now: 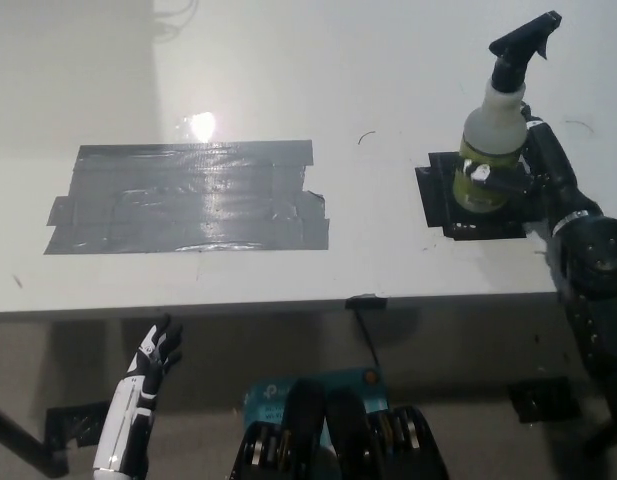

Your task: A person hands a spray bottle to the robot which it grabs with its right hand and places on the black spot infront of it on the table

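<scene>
A translucent spray bottle (493,130) with a black trigger head and a yellowish lower label stands upright over the small black spot (443,205) at the table's right. My black right hand (533,175) is wrapped around the bottle's lower body from the right side, opening to let it go. Whether the bottle's base touches the spot cannot be seen, because the hand hides it. Below the table's front edge at the lower left hangs my white left hand (153,360), its fingers apart and holding nothing.
A large patch of grey tape (188,195) covers the left half of the white table (388,80). The table's front edge (288,305) runs across the middle of the view. A teal box (278,395) lies on the floor beneath.
</scene>
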Controlling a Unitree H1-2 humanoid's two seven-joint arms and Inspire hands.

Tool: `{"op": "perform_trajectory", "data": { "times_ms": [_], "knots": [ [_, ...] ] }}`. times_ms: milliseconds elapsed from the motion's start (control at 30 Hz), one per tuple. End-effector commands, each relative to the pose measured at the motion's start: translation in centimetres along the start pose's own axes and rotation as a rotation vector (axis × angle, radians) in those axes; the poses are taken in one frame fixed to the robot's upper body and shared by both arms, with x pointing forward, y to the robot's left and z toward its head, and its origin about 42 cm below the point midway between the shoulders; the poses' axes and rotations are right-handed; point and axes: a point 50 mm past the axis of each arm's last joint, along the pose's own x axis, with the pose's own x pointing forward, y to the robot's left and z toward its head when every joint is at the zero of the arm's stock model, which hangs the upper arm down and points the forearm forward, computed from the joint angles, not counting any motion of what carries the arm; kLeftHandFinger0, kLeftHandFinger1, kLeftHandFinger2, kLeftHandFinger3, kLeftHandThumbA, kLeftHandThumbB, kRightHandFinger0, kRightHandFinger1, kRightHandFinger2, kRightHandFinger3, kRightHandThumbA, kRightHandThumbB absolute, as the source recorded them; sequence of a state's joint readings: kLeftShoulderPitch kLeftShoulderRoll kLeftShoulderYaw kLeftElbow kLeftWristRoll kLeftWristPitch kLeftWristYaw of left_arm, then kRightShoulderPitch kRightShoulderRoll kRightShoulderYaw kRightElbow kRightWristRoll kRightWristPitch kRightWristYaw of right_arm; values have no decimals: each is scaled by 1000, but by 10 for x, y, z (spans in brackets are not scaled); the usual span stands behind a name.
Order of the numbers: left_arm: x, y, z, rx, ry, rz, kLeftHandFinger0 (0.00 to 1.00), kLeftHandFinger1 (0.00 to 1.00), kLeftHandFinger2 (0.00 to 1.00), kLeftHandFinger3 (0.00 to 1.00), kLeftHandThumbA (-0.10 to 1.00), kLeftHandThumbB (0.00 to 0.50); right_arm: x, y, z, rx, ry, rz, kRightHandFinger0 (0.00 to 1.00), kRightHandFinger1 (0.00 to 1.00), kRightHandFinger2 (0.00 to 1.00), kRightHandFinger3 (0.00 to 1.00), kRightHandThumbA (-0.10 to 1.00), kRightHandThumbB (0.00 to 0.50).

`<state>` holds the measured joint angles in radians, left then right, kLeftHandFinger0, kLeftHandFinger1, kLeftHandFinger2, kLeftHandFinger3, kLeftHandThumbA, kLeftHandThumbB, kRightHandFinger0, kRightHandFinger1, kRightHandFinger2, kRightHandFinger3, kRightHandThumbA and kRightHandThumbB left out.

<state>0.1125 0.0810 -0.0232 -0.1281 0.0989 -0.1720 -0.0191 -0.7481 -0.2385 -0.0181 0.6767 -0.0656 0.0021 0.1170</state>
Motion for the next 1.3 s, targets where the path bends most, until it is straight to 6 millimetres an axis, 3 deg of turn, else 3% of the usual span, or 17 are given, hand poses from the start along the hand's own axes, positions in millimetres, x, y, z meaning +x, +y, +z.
{"op": "perform_trajectory", "data": {
  "times_ms": [0, 67, 267, 400, 467, 667, 833, 867, 933, 967, 1033, 1100, 1200, 1267],
  "knots": [
    [1, 3, 6, -2, -28, 4, 1000, 1000, 1000, 1000, 1000, 20, 5, -7, 21, 47, -9, 137, 1000, 1000, 1000, 1000, 780, 491],
    [1, 3, 6, -5, -30, 3, 1000, 1000, 1000, 1000, 1000, 15, 2, -8, 19, 45, -5, 137, 1000, 1000, 1000, 1000, 752, 442],
    [1, 4, 5, -16, -32, 1, 1000, 1000, 1000, 1000, 1000, 0, -5, -20, 8, 34, -3, 130, 1000, 1000, 1000, 1000, 779, 452],
    [1, 4, 4, -22, -30, -1, 1000, 1000, 1000, 1000, 1000, 23, -14, -32, 0, 30, 5, 120, 1000, 1000, 1000, 1000, 756, 445],
    [1, 5, 4, -7, -31, 1, 1000, 1000, 1000, 1000, 1000, 29, -23, -43, -4, 3, 7, 113, 1000, 1000, 1000, 1000, 814, 494],
    [2, 7, 5, -20, -25, -3, 1000, 1000, 1000, 1000, 1000, 0, -47, -67, -1, -13, -23, 118, 1000, 1000, 1000, 1000, 852, 500],
    [1, 7, 4, -24, -21, -5, 1000, 1000, 1000, 1000, 1000, 0, -82, -87, 7, -5, -57, 126, 1000, 1000, 1000, 1000, 948, 500],
    [1, 7, 4, -21, -15, -8, 1000, 1000, 1000, 1000, 1000, 0, -92, -92, 10, 0, -63, 126, 1000, 1000, 1000, 1000, 1000, 473],
    [1, 7, 5, -20, -13, -9, 1000, 1000, 1000, 1000, 1000, 0, -96, -93, 12, 3, -63, 127, 1000, 1000, 1000, 1000, 1000, 476],
    [0, 7, 4, -20, -13, -9, 1000, 1000, 1000, 1000, 1000, 0, -100, -94, 12, 8, -68, 124, 1000, 1000, 1000, 1000, 1000, 443],
    [1, 8, 5, -18, -12, -12, 1000, 1000, 1000, 1000, 1000, 0, -126, -104, 21, -5, -123, 76, 1000, 1000, 1000, 1000, 1000, 400],
    [5, 8, 6, -15, -19, -16, 1000, 1000, 1000, 1000, 1000, 0, -154, -111, 31, -15, -178, 32, 1000, 1000, 1000, 1000, 1000, 405],
    [8, 7, 7, -11, -24, -20, 1000, 1000, 1000, 1000, 1000, 0, -188, -103, 46, 10, -232, 21, 1000, 1000, 1000, 1000, 1000, 459],
    [11, 6, 7, -2, -25, -21, 1000, 1000, 1000, 1000, 1000, 7, -212, -87, 59, -8, -300, 51, 1000, 1000, 1000, 1000, 1000, 429]
  ]
}}
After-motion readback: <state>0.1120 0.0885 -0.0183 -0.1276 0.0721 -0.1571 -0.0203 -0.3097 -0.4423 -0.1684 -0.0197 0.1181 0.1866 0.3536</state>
